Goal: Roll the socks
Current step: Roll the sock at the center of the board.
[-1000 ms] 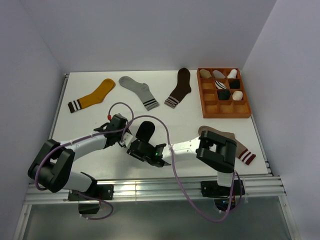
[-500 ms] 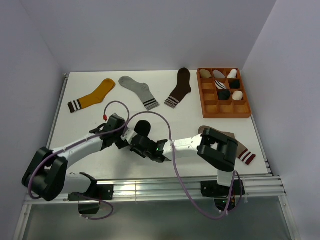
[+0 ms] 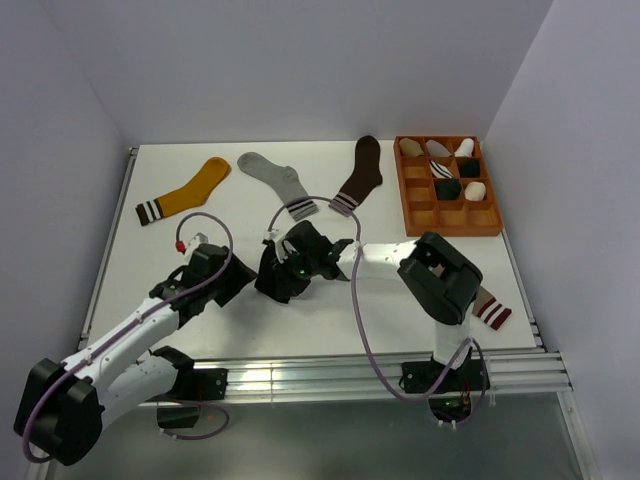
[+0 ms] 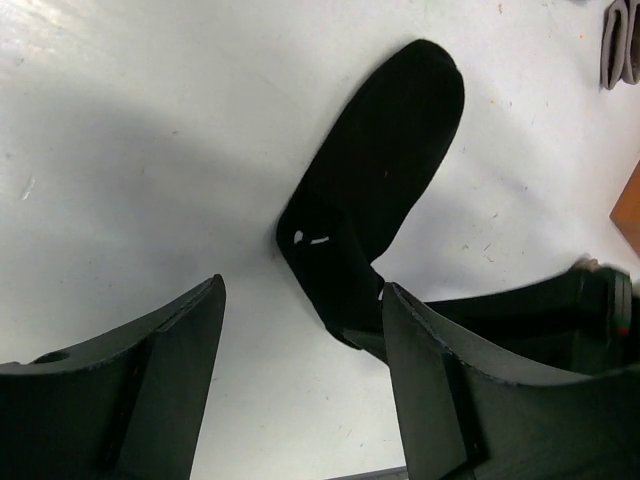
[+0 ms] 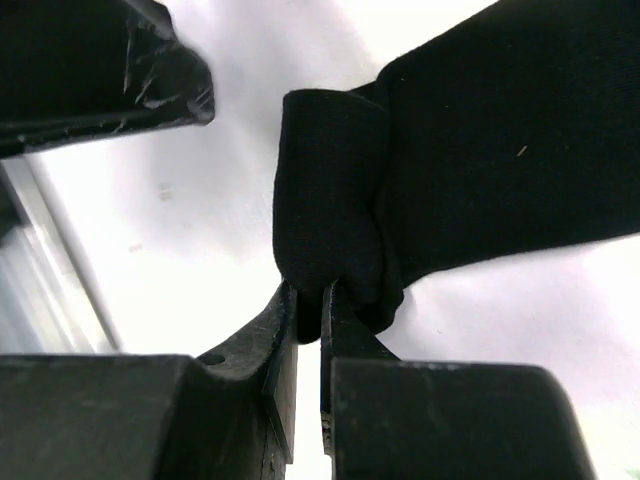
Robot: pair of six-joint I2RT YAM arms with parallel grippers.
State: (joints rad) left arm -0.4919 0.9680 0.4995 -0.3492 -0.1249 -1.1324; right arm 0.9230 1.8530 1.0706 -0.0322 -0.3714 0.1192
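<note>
Black sock (image 4: 385, 170) is lying on the white table (image 4: 120, 120), long axis running diagonally in the left wrist view, toe pointing up-right. Right gripper (image 5: 308, 318) is pinching its folded lower-left end, jaws nearly together; left gripper (image 4: 300, 295) is gaping beside it, holding nothing.

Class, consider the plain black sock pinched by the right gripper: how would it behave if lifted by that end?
Probably floppy: the black sock folds over itself where the right gripper pinches it, so the rest would likely dangle. Likely light: it lies thin and flat on the table.
</note>
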